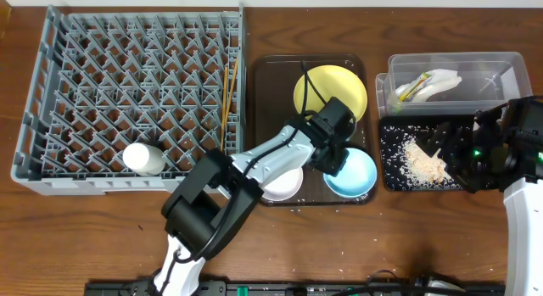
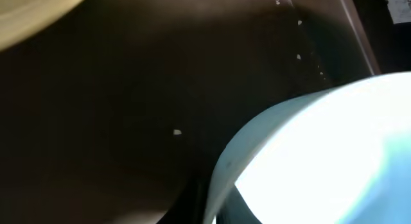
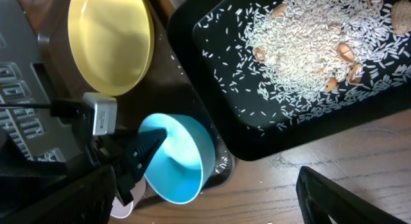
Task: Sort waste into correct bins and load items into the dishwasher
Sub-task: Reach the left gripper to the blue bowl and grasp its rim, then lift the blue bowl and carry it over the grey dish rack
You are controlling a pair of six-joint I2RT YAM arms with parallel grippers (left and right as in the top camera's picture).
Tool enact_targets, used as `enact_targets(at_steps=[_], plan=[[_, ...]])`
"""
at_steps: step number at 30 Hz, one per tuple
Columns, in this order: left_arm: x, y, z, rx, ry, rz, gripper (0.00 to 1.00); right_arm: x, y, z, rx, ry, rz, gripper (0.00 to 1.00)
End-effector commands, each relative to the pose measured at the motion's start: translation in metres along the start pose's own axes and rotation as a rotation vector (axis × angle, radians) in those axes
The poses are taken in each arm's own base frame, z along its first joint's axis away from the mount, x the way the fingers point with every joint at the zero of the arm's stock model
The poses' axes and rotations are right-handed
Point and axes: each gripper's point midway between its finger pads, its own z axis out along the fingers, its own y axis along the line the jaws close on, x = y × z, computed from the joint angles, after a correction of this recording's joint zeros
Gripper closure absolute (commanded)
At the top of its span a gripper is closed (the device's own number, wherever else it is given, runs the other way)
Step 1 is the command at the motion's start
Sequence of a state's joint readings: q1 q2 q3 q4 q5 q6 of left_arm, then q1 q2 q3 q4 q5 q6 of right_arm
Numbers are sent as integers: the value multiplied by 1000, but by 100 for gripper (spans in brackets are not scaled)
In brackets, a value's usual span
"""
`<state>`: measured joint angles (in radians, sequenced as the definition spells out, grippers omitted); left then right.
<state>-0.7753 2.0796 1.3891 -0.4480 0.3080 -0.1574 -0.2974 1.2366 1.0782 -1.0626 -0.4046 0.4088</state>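
My left gripper (image 1: pixel 333 160) is shut on the rim of the light blue bowl (image 1: pixel 352 174), which is tilted on the dark brown serving tray (image 1: pixel 270 75). The left wrist view shows the rim (image 2: pixel 221 172) between the fingers (image 2: pixel 215 210). The yellow plate (image 1: pixel 331 90) and the cream-white bowl (image 1: pixel 282 187) are on the same tray. The white cup (image 1: pixel 144 157) and the chopsticks (image 1: pixel 227 101) are in the grey dish rack (image 1: pixel 51 92). My right gripper (image 1: pixel 472 157) is open and empty over the black tray (image 1: pixel 392 179) of rice scraps (image 1: pixel 424 163).
The clear tub (image 1: pixel 501 63) at the back right holds the white napkin (image 1: pixel 441 80) and the green wrapper (image 1: pixel 410 89). In the right wrist view, the blue bowl (image 3: pixel 183 160) lies between the yellow plate (image 3: pixel 112 41) and the black tray (image 3: pixel 212 89).
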Motion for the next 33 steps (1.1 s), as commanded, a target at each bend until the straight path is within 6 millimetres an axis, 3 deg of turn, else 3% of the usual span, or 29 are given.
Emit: enact_targets(at_steps=[1,5,7,10,15,20,22,25,33], plan=[[-1,1,1,-7,4,0,93,1,3,-1,-6,1,-24,12],[-16,-4,-33,-2,-48,-13,92,1,3,-1,-6,0,-24,12],[-28,-2,-62,-18,-102,-21,93,1,3,-1,-6,0,-25,13],[-41,19,-116,-147,-212,-47,92,1,3,-1,-6,1,-24,12],[-33,88,-219,-560,-351,-109,93,2,3,-1,-5,3,-23,12],[7,168,-326,-1100,-348,-177,93,2,3,-1,-5,4,-23,12],[23,192,-356,-1276,-316,-216,92,2,3,-1,-5,3,-23,12],[42,219,-377,-1422,-242,-253,92,2,3,-1,-5,3,-23,11],[73,271,-382,-1586,-62,-344,92,2,3,-1,-5,3,-23,11]])
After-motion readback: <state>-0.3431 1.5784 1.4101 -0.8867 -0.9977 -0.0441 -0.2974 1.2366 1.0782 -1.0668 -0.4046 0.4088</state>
